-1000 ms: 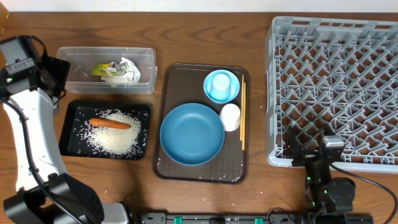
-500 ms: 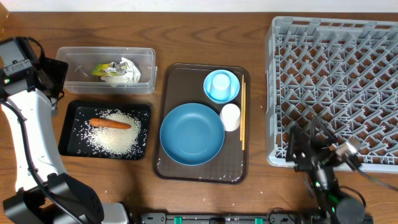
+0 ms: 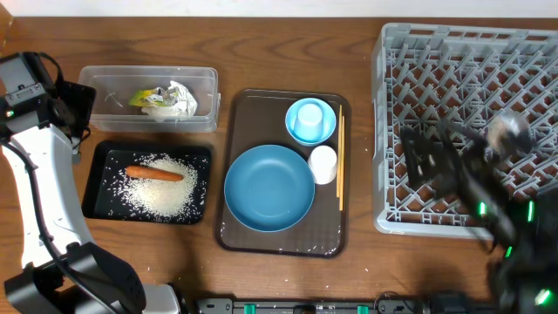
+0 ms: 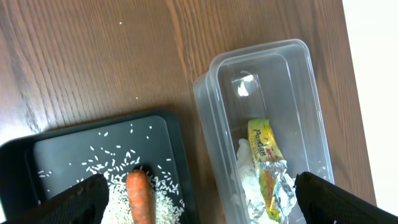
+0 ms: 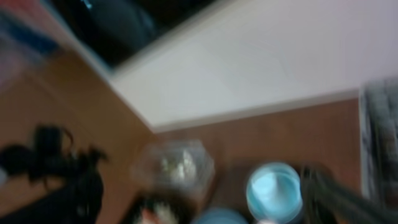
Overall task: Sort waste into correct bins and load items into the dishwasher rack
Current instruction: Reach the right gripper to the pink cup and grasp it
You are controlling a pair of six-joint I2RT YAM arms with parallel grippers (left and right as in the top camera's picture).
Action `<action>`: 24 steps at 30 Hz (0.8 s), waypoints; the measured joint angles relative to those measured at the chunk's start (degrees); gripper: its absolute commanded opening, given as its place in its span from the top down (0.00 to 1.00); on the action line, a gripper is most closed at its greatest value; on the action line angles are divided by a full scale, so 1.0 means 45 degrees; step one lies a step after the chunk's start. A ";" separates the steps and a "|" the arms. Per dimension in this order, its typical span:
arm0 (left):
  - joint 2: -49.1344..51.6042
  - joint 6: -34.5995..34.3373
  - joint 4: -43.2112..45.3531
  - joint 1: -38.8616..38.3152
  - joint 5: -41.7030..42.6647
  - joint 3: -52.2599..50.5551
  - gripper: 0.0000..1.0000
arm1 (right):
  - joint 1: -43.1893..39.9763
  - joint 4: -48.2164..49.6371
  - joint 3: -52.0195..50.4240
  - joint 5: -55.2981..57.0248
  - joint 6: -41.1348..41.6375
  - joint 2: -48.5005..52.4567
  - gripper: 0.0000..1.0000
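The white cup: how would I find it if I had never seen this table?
Look for the dark brown tray in the middle of the table, left of the big grey rack. The white cup stands near its right edge, between the wide blue bowl and the thin chopsticks, beside the light-blue cup. It is the only white thing there.

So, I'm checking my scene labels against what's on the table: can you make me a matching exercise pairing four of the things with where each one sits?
Things:
1. carrot
2. yellow-green wrapper
3. small white cup
4. chopsticks

Places:
A. in the clear tub
B. along the right edge of the brown serving tray
C. on the rice in the black tray
D. beside the blue bowl

Pairs: 1-C, 2-A, 3-D, 4-B
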 measured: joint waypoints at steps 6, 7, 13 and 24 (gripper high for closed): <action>-0.0005 0.0000 0.0005 0.0000 0.0015 0.0000 0.02 | 0.1647 -0.7155 0.6489 0.1535 -0.2851 0.5634 0.01; -0.0005 0.0000 0.0010 0.0000 0.0010 0.0000 0.02 | 0.2084 -0.7898 0.7339 0.2050 -0.3167 0.6416 0.01; -0.0005 0.0000 0.0010 0.0000 0.0000 0.0000 0.02 | 0.3900 -0.9651 0.9457 0.4124 -0.3973 0.9462 0.01; -0.0005 0.0000 0.0010 0.0000 0.0000 0.0000 0.02 | 0.5931 -0.9884 0.9481 0.4857 -0.3968 1.3056 0.01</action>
